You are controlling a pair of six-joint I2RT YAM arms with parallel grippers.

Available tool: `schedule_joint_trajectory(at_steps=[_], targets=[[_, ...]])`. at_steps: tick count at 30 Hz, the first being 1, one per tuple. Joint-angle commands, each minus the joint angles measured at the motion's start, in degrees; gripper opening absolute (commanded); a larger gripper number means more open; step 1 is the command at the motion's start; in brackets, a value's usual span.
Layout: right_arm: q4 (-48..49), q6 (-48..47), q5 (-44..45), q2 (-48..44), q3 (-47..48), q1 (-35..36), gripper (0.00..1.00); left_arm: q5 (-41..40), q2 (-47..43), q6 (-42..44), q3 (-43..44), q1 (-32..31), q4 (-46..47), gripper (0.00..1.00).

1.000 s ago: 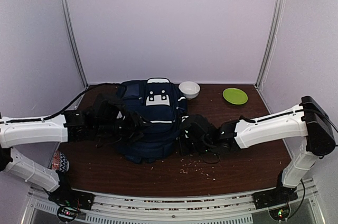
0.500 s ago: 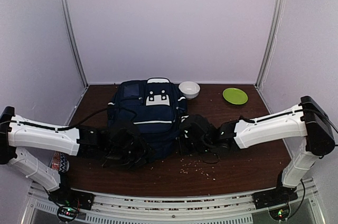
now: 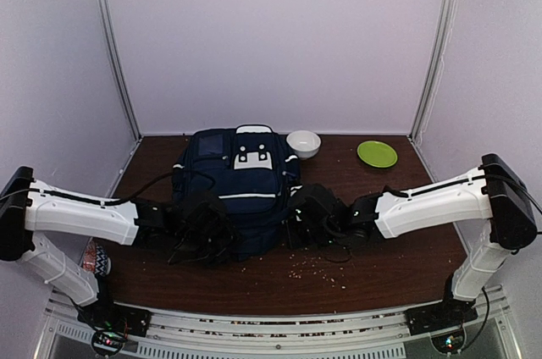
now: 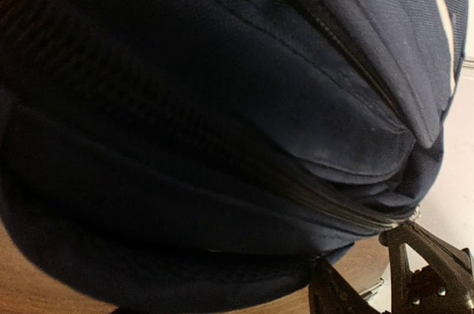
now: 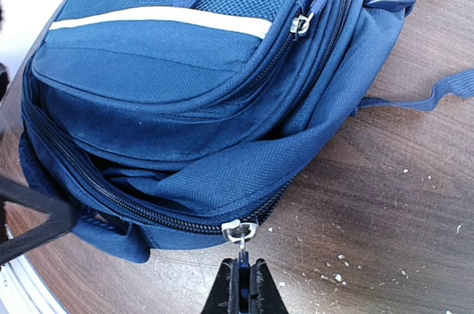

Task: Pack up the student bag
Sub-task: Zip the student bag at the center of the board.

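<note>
The student bag (image 3: pixel 241 185) is a navy backpack with white stripe trim, lying flat in the middle of the table. In the right wrist view the bag (image 5: pixel 185 84) shows its main zipper partly open along the near edge. My right gripper (image 5: pixel 241 284) is shut on the pull tab of the silver zipper slider (image 5: pixel 239 230) at the bag's near right side (image 3: pixel 298 217). My left gripper (image 3: pixel 207 239) is pressed against the bag's near left corner. Navy fabric (image 4: pixel 207 144) fills most of its wrist view, with its jaws showing at the lower right.
A white bowl (image 3: pixel 303 143) and a green plate (image 3: pixel 377 153) stand behind the bag to the right. Pale crumbs (image 3: pixel 322 267) lie on the wood in front of the bag. A loose navy strap (image 5: pixel 444 90) trails right. A patterned object (image 3: pixel 95 259) sits at the left edge.
My left arm moved down at the bag's near left corner. The right arm has not moved.
</note>
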Motion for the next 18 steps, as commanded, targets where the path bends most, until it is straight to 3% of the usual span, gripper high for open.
schedule_joint_trajectory(at_steps=[1,8,9,17,18], targets=[[0.6,0.31,-0.28,0.26,1.28,0.53,0.0,1.69,2.48,2.62,0.8,1.74,3.32,0.98],[0.64,-0.19,-0.82,-0.17,1.34,1.31,0.0,1.79,3.52,4.21,-0.34,3.65,3.97,0.92],[0.64,-0.4,-0.88,-0.28,1.35,1.46,0.0,1.63,3.42,4.68,-0.72,4.03,4.46,0.86],[-1.24,-1.26,-0.5,-1.93,0.91,2.22,0.0,2.26,2.85,7.01,-4.94,5.74,9.16,0.0],[-1.5,-1.27,-0.41,-2.14,0.85,2.25,0.0,2.51,2.63,7.13,-5.49,5.93,9.38,0.0]])
